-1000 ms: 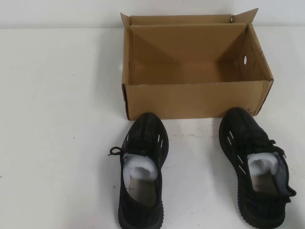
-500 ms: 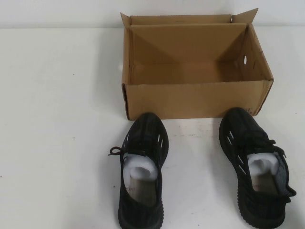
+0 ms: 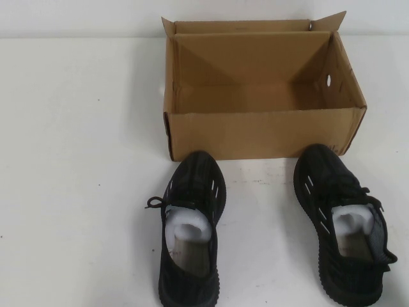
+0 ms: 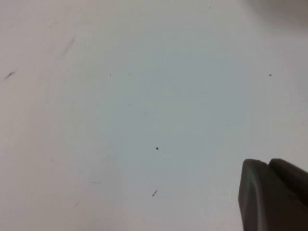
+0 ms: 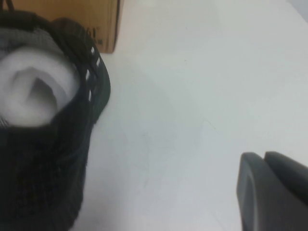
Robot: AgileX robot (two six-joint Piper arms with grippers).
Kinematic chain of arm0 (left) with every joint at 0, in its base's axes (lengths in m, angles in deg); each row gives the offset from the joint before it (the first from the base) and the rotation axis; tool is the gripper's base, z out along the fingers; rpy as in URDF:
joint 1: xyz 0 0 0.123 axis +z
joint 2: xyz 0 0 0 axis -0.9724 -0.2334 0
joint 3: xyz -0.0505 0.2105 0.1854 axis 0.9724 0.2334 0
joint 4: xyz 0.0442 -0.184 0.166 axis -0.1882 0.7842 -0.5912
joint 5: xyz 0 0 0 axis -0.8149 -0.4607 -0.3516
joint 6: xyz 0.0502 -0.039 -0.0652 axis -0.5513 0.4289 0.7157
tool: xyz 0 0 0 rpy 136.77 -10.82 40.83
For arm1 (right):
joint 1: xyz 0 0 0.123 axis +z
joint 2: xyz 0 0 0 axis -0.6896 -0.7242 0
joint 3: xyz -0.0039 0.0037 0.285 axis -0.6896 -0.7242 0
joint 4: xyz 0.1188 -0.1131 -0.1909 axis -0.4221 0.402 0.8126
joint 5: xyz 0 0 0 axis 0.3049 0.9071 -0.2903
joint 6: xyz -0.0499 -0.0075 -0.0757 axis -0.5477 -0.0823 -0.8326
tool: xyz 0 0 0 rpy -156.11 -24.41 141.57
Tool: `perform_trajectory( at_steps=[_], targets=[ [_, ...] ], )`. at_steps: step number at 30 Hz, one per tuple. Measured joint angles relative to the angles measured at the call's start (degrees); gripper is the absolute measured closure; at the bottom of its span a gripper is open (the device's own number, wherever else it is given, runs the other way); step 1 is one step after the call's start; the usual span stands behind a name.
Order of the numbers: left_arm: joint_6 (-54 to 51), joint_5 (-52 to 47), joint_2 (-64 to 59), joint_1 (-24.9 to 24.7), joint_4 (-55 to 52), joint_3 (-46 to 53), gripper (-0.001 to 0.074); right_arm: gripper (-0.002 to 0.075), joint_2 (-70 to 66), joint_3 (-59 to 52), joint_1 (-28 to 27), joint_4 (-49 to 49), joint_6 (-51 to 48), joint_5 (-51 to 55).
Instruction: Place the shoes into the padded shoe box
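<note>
Two black knit sneakers with white paper stuffing stand on the white table, toes toward the box. The left shoe (image 3: 190,227) is in front of the box's left corner, the right shoe (image 3: 342,220) in front of its right corner. The open brown cardboard shoe box (image 3: 262,131) stands behind them, empty, flaps upright. Neither gripper shows in the high view. My left gripper (image 4: 268,162) is shut and empty above bare table. My right gripper (image 5: 263,156) is shut and empty, to the side of the right shoe (image 5: 43,120), apart from it. A box corner with dark print (image 5: 91,29) shows there too.
The white table (image 3: 77,160) spreads wide to the left of the box and shoes, with a narrower strip on the right. A bare gap lies between the two shoes. The back wall runs behind the box.
</note>
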Motion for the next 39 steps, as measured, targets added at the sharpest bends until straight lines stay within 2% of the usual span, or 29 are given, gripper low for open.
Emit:
perform_trajectory(
  at_steps=[6,10,16,24,27,31,39],
  targets=[
    [0.00,0.00,0.00,0.00,0.00,0.00,0.0739,0.0734,0.00,0.00,0.00,-6.75,0.00,-2.52],
    [0.00,0.00,0.00,0.00,0.00,0.00,0.0739,0.0734,0.00,0.00,0.00,-15.62,0.00,-4.89],
    [0.00,0.00,0.00,0.00,0.00,0.00,0.0739,0.0734,0.00,0.00,0.00,-35.90,0.00,-13.24],
    [0.00,0.00,0.00,0.00,0.00,0.00,0.0739,0.0734,0.00,0.00,0.00,-47.93,0.00,-17.67],
    [0.00,0.00,0.00,0.00,0.00,0.00,0.0739,0.0734,-0.17,0.59,0.00,-49.09,0.00,-14.90],
    [0.00,0.00,0.00,0.00,0.00,0.00,0.0739,0.0733,-7.44,7.07,0.00,-47.04,0.00,-4.08],
    [0.00,0.00,0.00,0.00,0.00,0.00,0.0739,0.0734,-32.09,27.85,0.00,-26.56,0.11,22.04]
  ],
)
